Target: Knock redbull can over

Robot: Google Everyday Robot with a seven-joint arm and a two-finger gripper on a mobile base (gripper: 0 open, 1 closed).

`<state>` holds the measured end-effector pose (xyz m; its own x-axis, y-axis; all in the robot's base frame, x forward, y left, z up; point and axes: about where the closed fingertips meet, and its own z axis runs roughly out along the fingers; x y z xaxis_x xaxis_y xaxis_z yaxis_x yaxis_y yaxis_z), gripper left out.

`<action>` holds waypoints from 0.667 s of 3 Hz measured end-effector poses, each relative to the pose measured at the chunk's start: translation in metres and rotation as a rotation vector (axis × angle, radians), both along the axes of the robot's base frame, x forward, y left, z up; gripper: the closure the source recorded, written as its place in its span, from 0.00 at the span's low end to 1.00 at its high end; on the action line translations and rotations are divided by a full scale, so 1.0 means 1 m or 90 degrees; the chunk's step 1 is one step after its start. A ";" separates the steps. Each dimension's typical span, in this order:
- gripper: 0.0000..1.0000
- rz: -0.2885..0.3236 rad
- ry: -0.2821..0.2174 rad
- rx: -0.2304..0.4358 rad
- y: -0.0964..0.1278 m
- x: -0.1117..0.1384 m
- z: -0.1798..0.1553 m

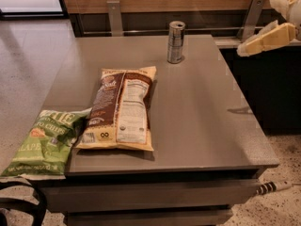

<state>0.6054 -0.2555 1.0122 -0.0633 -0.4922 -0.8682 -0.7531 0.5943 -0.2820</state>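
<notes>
The redbull can (176, 42) is a slim silver-grey can with darker bands. It stands upright near the far edge of the grey table (202, 107). My gripper (250, 44) is cream-coloured and hangs in the air at the upper right, beyond the table's right far corner. It points left and down toward the can, is well apart from it, and holds nothing that I can see.
A brown and yellow chip bag (121, 108) lies flat in the middle left of the table. A green chip bag (45, 142) hangs over the front left corner. A wood-panelled wall with metal brackets (114, 16) runs behind. A cable plug (273, 187) lies on the floor at right.
</notes>
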 end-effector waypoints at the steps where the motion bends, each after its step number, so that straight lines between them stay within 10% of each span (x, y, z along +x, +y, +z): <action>1: 0.00 -0.018 -0.001 0.050 0.002 0.016 -0.009; 2: 0.00 -0.033 -0.012 0.110 0.001 0.036 -0.020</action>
